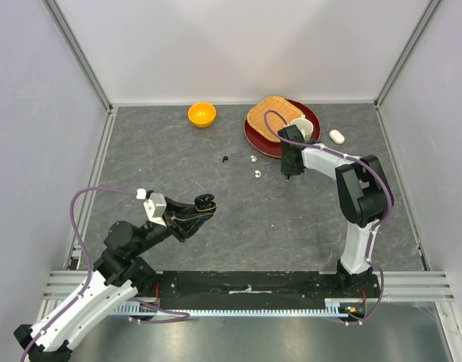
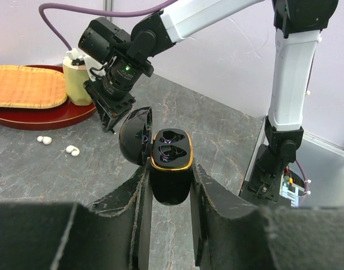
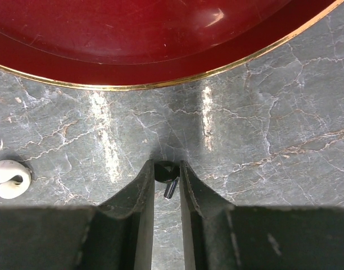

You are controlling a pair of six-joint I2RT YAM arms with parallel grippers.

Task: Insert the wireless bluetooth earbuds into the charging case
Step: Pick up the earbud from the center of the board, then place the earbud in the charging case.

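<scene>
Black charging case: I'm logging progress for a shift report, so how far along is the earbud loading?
Done: the left end effector holds the black charging case, lid open, both sockets looking empty. In hand: the right end effector is shut on a black earbud at the table, beside the red plate. Left: seating it, then the second black earbud and two white earbuds lying on the table.

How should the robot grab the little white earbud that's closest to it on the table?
Come straight down from above: the white earbud lies flat on the table, so nothing slides beneath it. Probably pinch the rounded bud across its narrower width, not its thin curled end. The right gripper is pinching a black earbud, and the left gripper holds the open charging case.
</scene>
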